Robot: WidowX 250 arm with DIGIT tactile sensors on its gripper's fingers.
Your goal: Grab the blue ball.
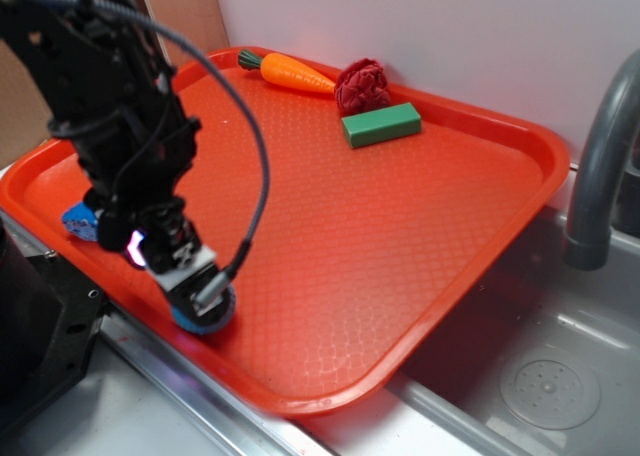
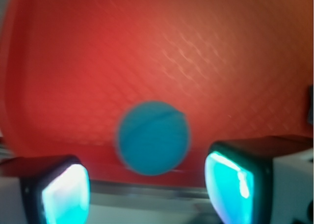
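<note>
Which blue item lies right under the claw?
The blue ball, round, between the open claw's fingers; the other blue item sits behind the arm.

I see a glossy red plastic tray (image 1: 440, 236) with a fine diamond-embossed texture, a matt blue ball (image 2: 153, 138), and at three o'clock a dull brushed-metal sink (image 1: 560, 376).

Red tray (image 1: 480, 216) (textured), ball (image 2: 153, 138), carrot (image 1: 295, 73), block (image 1: 381, 124)
</note>
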